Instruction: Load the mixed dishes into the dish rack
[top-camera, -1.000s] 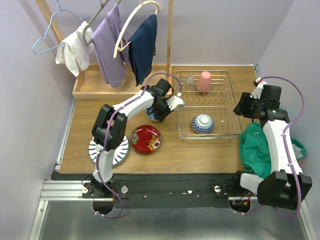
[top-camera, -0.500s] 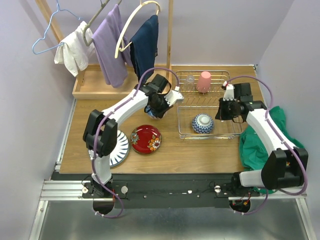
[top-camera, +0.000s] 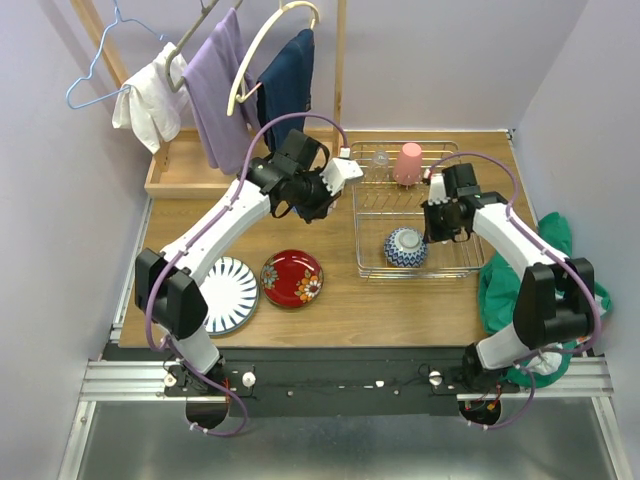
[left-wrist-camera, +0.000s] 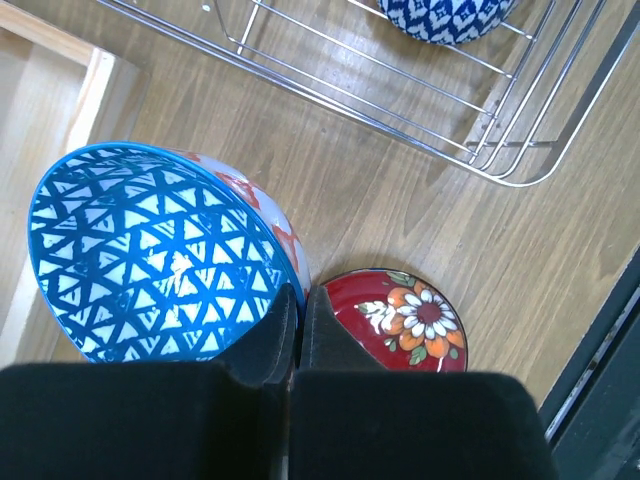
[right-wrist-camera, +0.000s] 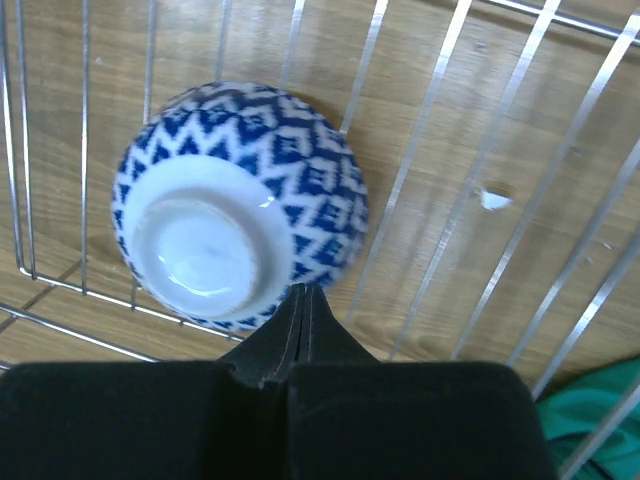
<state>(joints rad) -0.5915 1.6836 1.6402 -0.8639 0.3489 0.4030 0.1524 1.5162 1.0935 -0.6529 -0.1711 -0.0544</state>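
Wood table (top-camera: 400, 305); dish rack (top-camera: 372, 255) back-right; lilac walls (top-camera: 450, 60).

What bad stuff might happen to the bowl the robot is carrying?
The patterned bowl is pinched only by its rim in the left gripper, so it might slip and drop onto the table. It may also bump the dish rack edge, or the right gripper near the blue-white bowl.

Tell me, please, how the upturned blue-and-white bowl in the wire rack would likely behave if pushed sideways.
The blue-and-white bowl sits rim-down in the dish rack, so it probably will not roll or tip. Its glossy, hard-looking surface suggests it is rigid, slippery to pinch, and could chip. Pushed, it would likely slide, perhaps snagging on a wire.
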